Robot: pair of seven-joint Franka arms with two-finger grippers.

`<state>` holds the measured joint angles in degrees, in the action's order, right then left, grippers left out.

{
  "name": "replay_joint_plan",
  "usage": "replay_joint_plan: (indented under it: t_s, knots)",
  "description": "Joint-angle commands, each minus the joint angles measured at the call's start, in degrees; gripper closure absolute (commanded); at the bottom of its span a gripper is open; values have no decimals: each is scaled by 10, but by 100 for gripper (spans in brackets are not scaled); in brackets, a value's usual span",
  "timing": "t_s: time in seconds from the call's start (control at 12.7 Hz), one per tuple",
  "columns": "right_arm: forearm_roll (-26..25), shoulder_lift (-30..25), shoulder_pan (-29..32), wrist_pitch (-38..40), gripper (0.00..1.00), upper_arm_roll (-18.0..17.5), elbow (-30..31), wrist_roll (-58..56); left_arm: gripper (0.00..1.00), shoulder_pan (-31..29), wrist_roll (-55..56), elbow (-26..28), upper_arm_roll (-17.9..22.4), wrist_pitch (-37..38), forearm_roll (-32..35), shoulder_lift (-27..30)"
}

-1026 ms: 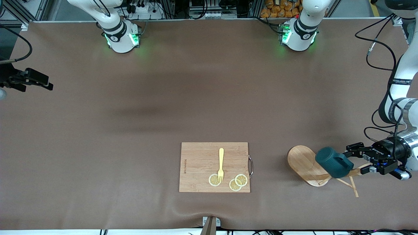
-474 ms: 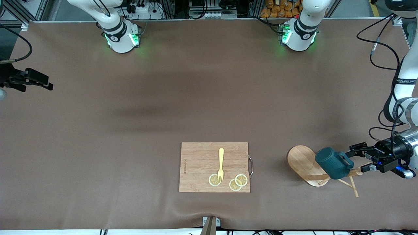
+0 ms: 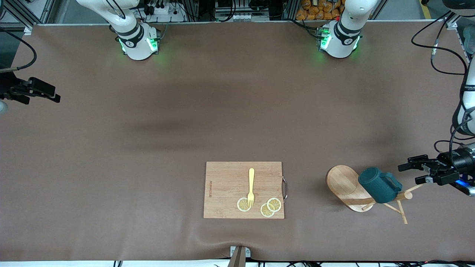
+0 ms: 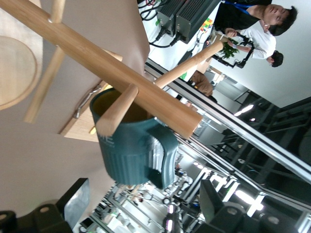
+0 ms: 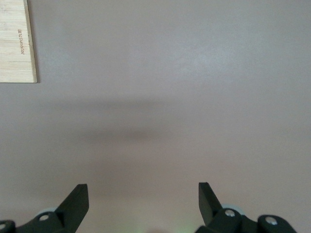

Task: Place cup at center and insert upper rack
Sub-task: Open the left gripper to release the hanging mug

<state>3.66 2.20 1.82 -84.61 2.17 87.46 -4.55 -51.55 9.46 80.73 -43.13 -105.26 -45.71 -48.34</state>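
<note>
**Left gripper nearest the standing rack**

Standing upright at lower right of the front view: rack (image 3: 350,187), post running from oval base toward the left gripper (image 3: 415,173); cup (image 3: 378,184) hanging on its post; fingers spread, holding nothing, just off the post's tip. Waiting at the frame's left edge: right gripper (image 5: 144,201), spread over bare table (image 3: 148,148).

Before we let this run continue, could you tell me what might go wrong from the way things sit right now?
The upper rack stands upright with the cup hung on a peg, so a nudge could topple both. The left gripper, open beside the post's tip, grips nothing; a regrasp may catch a thin peg. The cutting board, with fork and lemon slices, sits near the middle and might crowd the placement. The right gripper waits, open.
</note>
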Motion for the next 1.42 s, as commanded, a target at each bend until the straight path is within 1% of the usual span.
replay_joint_plan:
  t_s: [0.0, 0.39, 0.55, 0.79, 1.18, 1.34]
  knots:
    - [-7, 6, -7, 6, 0, 4, -11, 6, 0, -11, 8, 8, 0, 22, 46, 49]
    - [-7, 5, -6, 7, 0, 4, -10, 4, 0, -14, 15, 8, -1, 44, 157, 131]
    - [-8, 5, -5, 10, 0, 4, -7, 3, 0, -8, 16, 8, -5, 44, 221, 170]
    - [-8, 5, 2, 16, 0, 6, -9, 2, 0, -7, 19, 0, -41, 44, 316, 199]
    - [-1, 0, 13, 19, 0, 11, -31, 2, 0, -6, 20, 1, -119, 45, 482, 259]
    - [-1, -2, 12, 43, 0, 10, -32, 2, 0, -6, 20, 1, -146, 63, 542, 278]
